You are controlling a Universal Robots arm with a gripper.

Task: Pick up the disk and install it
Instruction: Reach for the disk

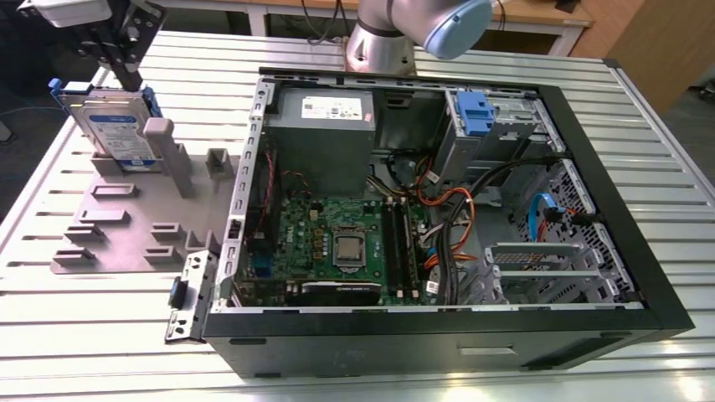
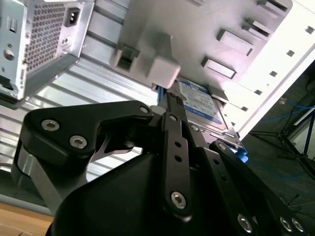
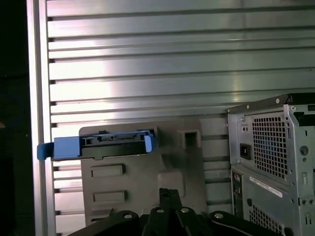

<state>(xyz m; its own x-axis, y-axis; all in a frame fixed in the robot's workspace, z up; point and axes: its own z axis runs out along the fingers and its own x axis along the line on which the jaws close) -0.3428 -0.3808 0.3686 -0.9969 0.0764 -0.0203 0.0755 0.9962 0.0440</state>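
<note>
Hovering closed over the disk (image 1: 117, 130) upright in its grey holder (image 1: 123, 218), the tool (image 1: 133, 83) is hanging between worktop (image 1: 67, 335) edge and computer case (image 1: 447, 339).

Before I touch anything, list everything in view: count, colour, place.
disk: one, silver with a blue frame, standing on edge in the holder
holder: one, grey, on the table at the exterior view's left, beside the case
computer case: one, black, side open, mid-table
power supply box: one, grey with a white sticker, inside the case
motherboard: one, green, on the case floor
latch: one, blue on a grey cage, inside the case
table: one, silver, slatted
arm: one, grey and light blue, behind the case
gripper: one, black, over the disk's top edge
</note>
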